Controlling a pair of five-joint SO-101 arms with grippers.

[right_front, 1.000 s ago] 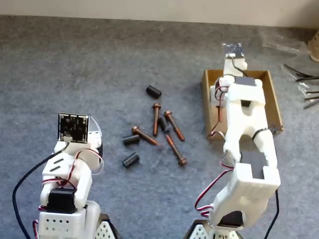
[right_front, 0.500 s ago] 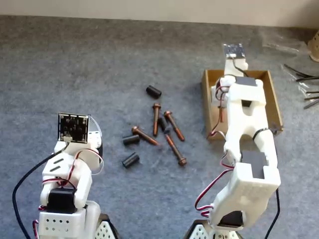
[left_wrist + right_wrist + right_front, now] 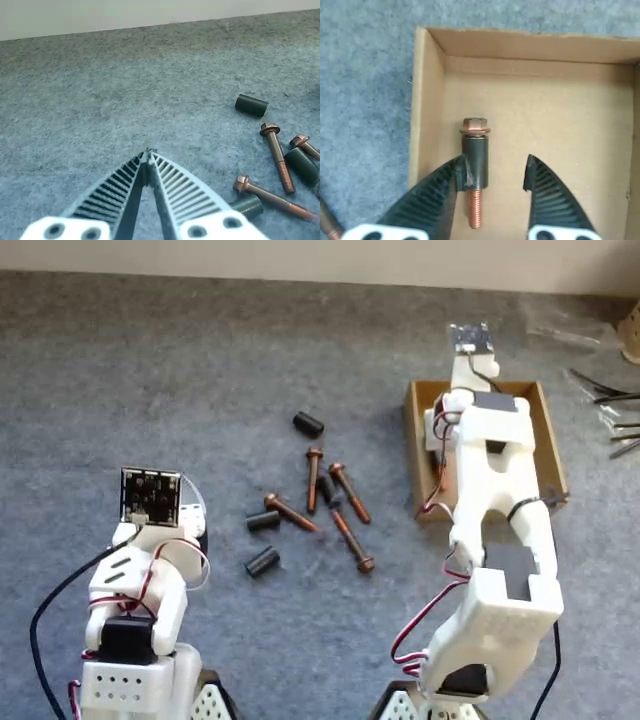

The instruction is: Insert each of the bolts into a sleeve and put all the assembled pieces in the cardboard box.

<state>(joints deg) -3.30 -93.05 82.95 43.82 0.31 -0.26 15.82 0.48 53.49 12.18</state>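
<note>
Cardboard box point(image 3: 520, 50) holding one sleeved bolt point(image 3: 475, 160), right fingers point(image 3: 435, 195) spread over it, left fingers point(image 3: 120, 190) pressed together.

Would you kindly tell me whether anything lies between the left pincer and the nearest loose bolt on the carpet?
Nothing visible does. In the left wrist view, bare carpet lies between the shut left pincer and the nearest bolt. A dark sleeve lies close beside that bolt's head, which may crowd a grasp there.

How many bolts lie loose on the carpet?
4, clustered left of the cardboard box: far-left bolt, far-right bolt, near-left bolt, near-right bolt. None seems hidden.
</note>
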